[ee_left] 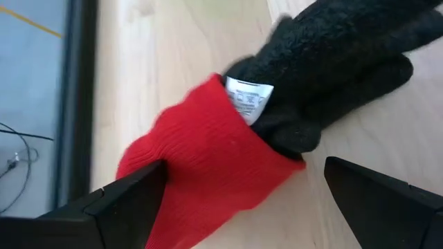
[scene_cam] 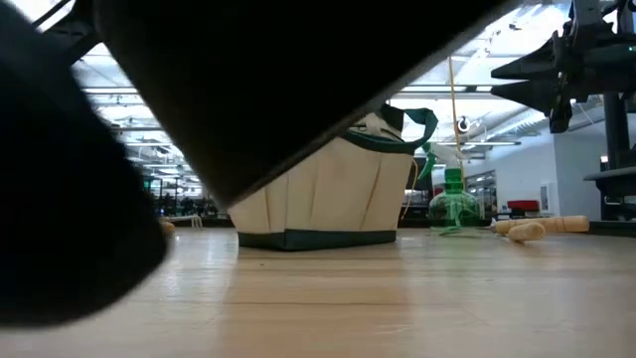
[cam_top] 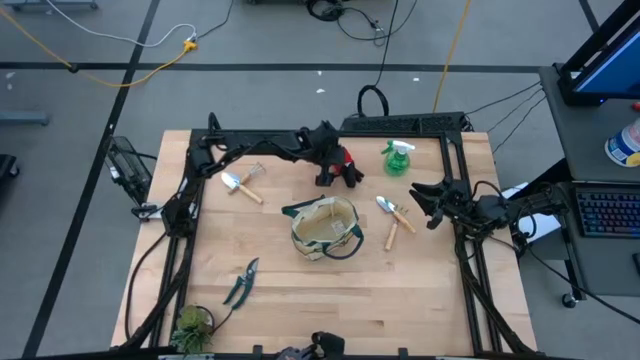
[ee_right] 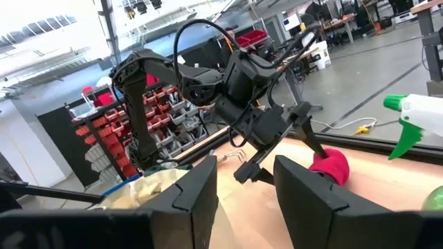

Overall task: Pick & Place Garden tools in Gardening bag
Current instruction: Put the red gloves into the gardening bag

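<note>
1. Glove [cam_top: 347, 166], high view: it lies at the surface's [cam_top: 300, 300] far edge, beyond the bag [cam_top: 324, 228], with the left pincer [cam_top: 328, 175] over it. The right pincer [cam_top: 432, 203] waits near two trowels [cam_top: 395, 217].
2. Low view: bag [scene_cam: 328, 189] upright; glove hidden.
3. Left wrist view: left pincer [ee_left: 242, 200] wide open, its fingers either side of the red cuff [ee_left: 208, 166]. Soft, light knit, likely to bunch and droop; the cuff looks the best hold.
4. Right wrist view: right pincer [ee_right: 243, 183] partly open, empty.
</note>
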### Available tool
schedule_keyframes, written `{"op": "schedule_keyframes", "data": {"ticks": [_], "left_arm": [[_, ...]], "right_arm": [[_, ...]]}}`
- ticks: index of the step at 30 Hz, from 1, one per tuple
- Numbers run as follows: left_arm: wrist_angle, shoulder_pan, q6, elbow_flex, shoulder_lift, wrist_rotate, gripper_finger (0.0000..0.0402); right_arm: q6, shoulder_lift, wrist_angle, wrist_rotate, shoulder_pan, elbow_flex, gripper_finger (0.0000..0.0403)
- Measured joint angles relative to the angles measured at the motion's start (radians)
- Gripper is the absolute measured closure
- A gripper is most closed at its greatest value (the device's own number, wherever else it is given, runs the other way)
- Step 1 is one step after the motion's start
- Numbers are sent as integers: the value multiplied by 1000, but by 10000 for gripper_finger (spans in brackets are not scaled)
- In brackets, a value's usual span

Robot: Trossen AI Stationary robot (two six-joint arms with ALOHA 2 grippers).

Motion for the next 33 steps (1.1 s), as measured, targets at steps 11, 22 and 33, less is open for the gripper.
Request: {"op": "schedule_keyframes", "data": {"ticks": [11, 22, 33], "left_arm": [[-8, 1, 83, 0, 0, -1, 5], [-7, -3, 87, 0, 0, -93, 5], [45, -3, 82, -1, 0, -122, 5]], "right_arm": [[13, 0, 0, 0, 0, 0, 268], [16, 0, 1, 0, 0, 0, 268], [16, 0, 1, 0, 0, -1, 268]]}}
